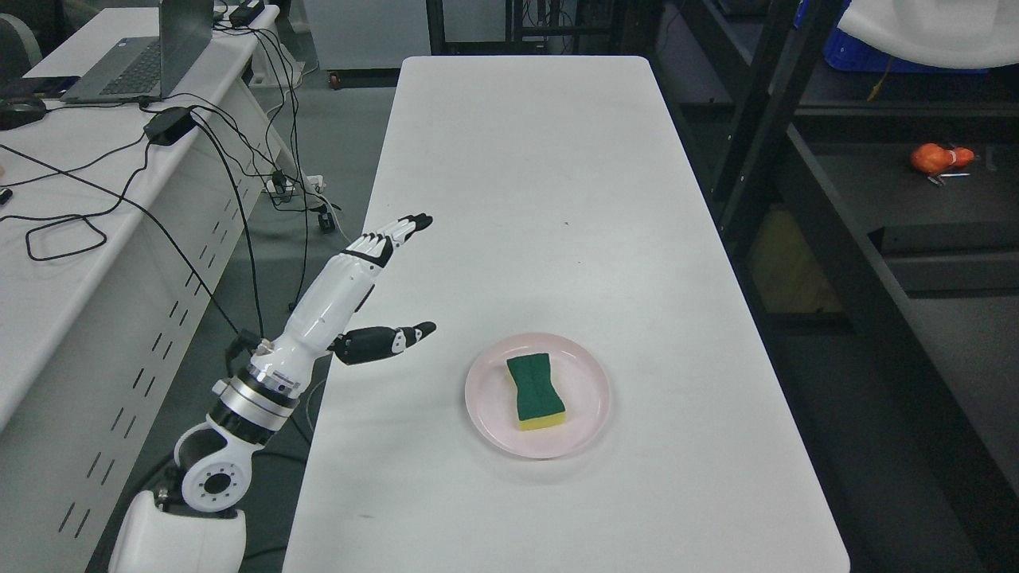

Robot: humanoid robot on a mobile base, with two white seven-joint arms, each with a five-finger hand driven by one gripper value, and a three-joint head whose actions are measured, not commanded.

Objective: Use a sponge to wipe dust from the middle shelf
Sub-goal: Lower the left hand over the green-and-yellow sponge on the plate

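Observation:
A sponge (536,391) with a green top and a yellow base lies on a pink plate (493,414) near the front of the white table (541,199). My left hand (418,274) hovers over the table's left edge, to the left of the plate and apart from it. Its fingers (394,233) are stretched out straight and the thumb (398,338) is spread away; it holds nothing. A dark metal shelf rack (836,263) stands to the right of the table. The right arm does not show.
A second white desk (72,263) on the left carries a laptop (139,56), a power brick and trailing black cables. An orange object (939,157) lies on a shelf of the rack at the right. A white cloth (931,32) hangs at the top right.

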